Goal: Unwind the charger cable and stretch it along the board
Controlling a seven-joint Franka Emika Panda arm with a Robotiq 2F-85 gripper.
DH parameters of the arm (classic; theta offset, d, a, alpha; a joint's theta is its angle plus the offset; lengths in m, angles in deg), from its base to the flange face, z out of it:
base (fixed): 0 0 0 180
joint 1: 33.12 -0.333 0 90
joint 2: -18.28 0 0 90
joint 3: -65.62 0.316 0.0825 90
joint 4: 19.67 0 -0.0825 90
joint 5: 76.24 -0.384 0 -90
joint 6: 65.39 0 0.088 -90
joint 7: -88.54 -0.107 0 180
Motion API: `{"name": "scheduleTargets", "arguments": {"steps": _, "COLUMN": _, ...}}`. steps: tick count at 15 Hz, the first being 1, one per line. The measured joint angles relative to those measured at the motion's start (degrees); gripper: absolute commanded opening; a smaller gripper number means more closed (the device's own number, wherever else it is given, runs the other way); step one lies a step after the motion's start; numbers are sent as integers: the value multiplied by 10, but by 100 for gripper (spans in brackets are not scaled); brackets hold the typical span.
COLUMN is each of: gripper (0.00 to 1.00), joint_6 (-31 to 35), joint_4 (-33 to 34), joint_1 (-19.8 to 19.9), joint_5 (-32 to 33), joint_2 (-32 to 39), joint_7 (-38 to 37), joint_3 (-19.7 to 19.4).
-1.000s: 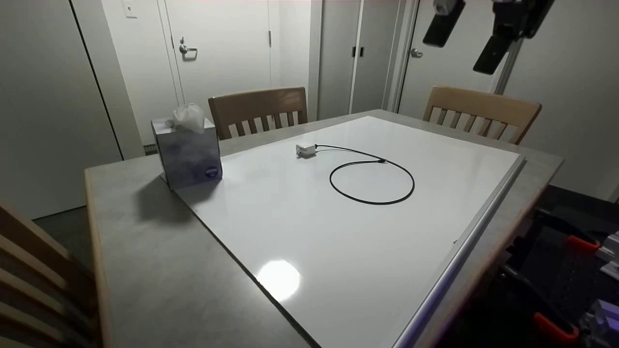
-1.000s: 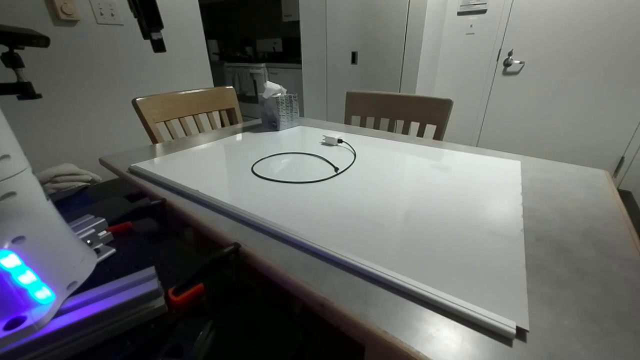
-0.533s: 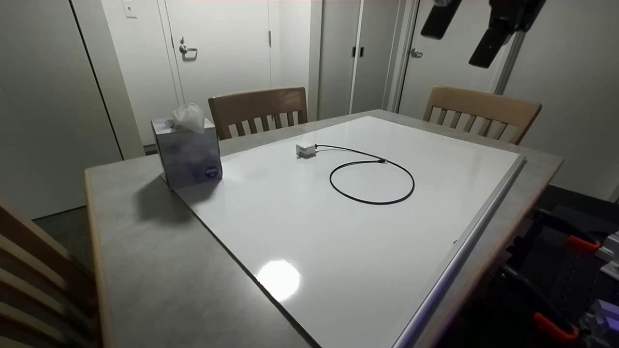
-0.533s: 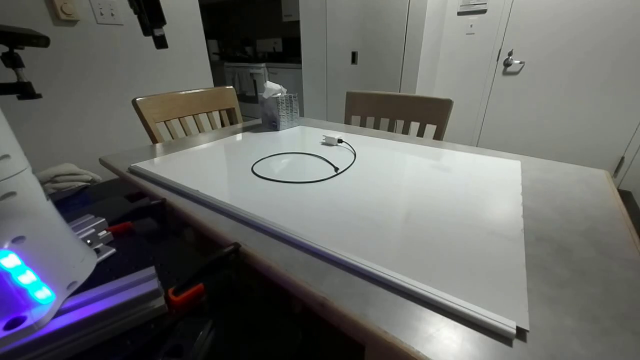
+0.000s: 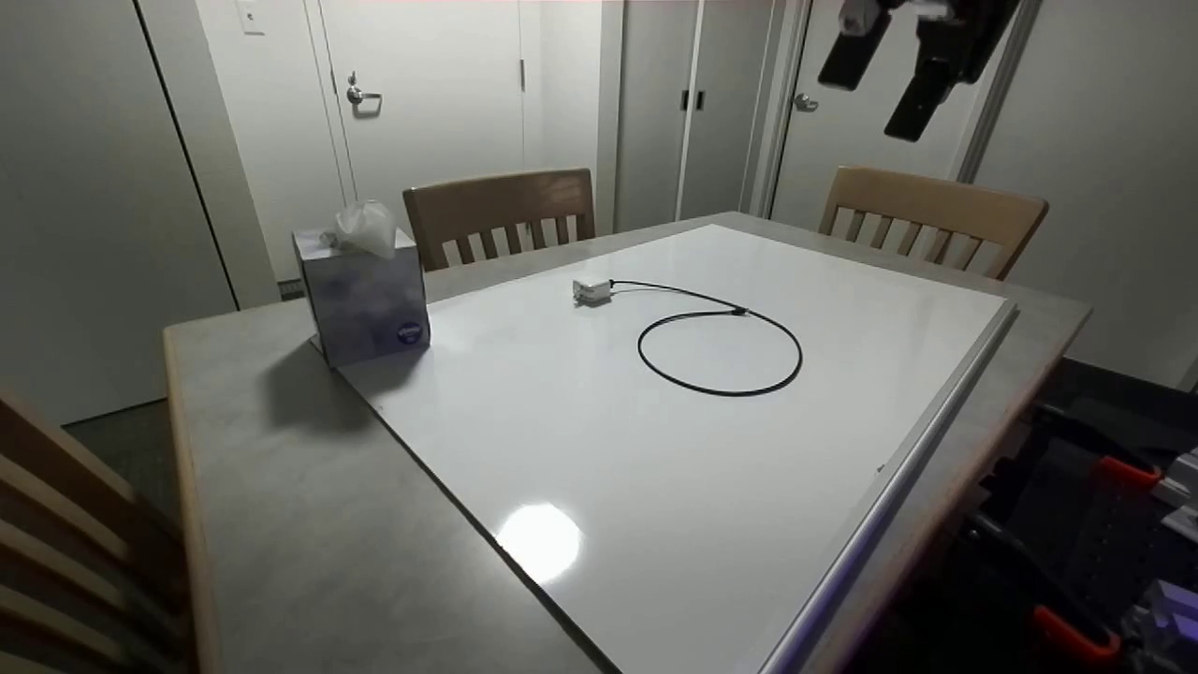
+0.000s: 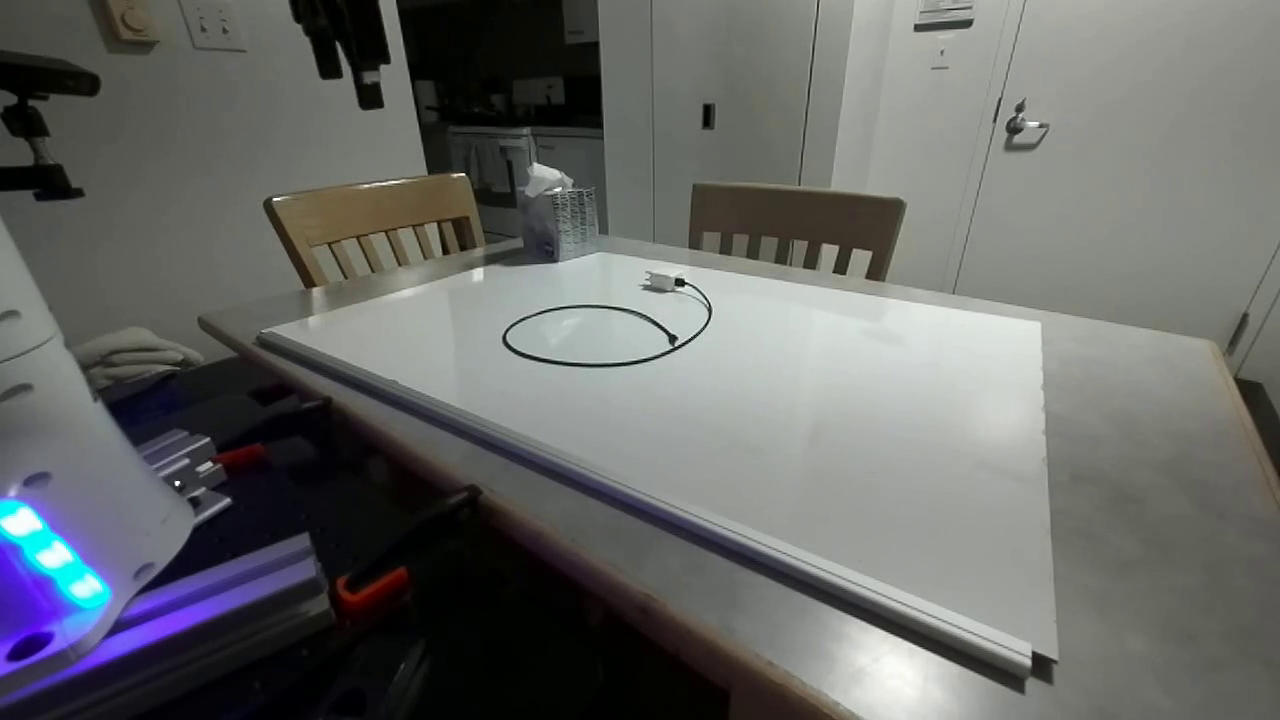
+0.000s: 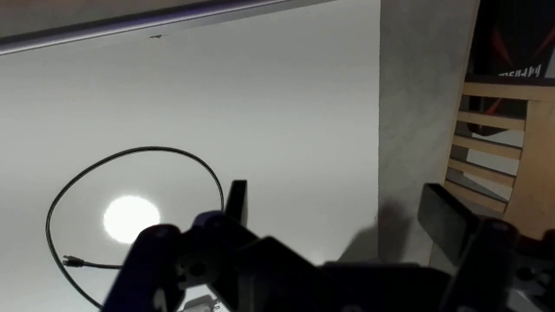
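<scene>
Black two-fingered claw (image 5: 870, 109) hangs spread, empty; thin black charger cable (image 5: 735, 394), looped on glossy white rectangular board (image 5: 608, 459) inside all edges, looks light, springy: pinch free tip (image 7: 73, 261).

We can read no text. The oval badge (image 5: 409, 333) on the tissue box (image 5: 360, 298) and the white lettering (image 7: 520, 71) on a dark surface (image 7: 522, 45) are too blurred for us.

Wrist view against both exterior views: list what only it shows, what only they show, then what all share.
Only the wrist view shows a black thing with white lettering, too partial to identify. Only the exterior views show a door handle and, recognisably, a tissue box. Shared: the white board, the charger cable lying looped on it, the open gripper, and a wooden chair.
</scene>
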Motion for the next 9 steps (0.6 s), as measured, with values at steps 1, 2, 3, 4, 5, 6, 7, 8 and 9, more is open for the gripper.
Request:
{"name": "scheduleTargets", "arguments": {"steps": 1, "gripper": 100, "joint_6": 0, "joint_4": 0, "joint_1": 1, "joint_5": 1, "joint_2": 9, "joint_7": 23, "joint_3": -15}}
{"name": "scheduleTargets", "arguments": {"steps": 2, "gripper": 100, "joint_6": 0, "joint_4": 0, "joint_1": 2, "joint_5": 2, "joint_2": 19, "joint_7": 45, "joint_3": -28}}
{"name": "scheduleTargets", "arguments": {"steps": 3, "gripper": 100, "joint_6": -1, "joint_4": 0, "joint_1": 4, "joint_5": 5, "joint_2": 30, "joint_7": 62, "joint_3": -39}}
{"name": "scheduleTargets", "arguments": {"steps": 4, "gripper": 100, "joint_6": -2, "joint_4": 1, "joint_1": 8, "joint_5": 14, "joint_2": 43, "joint_7": 70, "joint_3": -46}}
{"name": "scheduleTargets", "arguments": {"steps": 5, "gripper": 100, "joint_6": -2, "joint_4": 5, "joint_1": 13, "joint_5": 25, "joint_2": 57, "joint_7": 73, "joint_3": -49}}
{"name": "scheduleTargets", "arguments": {"steps": 6, "gripper": 100, "joint_6": -2, "joint_4": 11, "joint_1": 18, "joint_5": 38, "joint_2": 74, "joint_7": 73, "joint_3": -49}}
{"name": "scheduleTargets", "arguments": {"steps": 7, "gripper": 100, "joint_6": -2, "joint_4": 18, "joint_1": 24, "joint_5": 53, "joint_2": 92, "joint_7": 73, "joint_3": -48}}
{"name": "scheduleTargets", "arguments": {"steps": 8, "gripper": 100, "joint_6": -2, "joint_4": 26, "joint_1": 29, "joint_5": 67, "joint_2": 111, "joint_7": 72, "joint_3": -47}}
{"name": "scheduleTargets", "arguments": {"steps": 9, "gripper": 100, "joint_6": -2, "joint_4": 34, "joint_1": 35, "joint_5": 81, "joint_2": 130, "joint_7": 70, "joint_3": -46}}
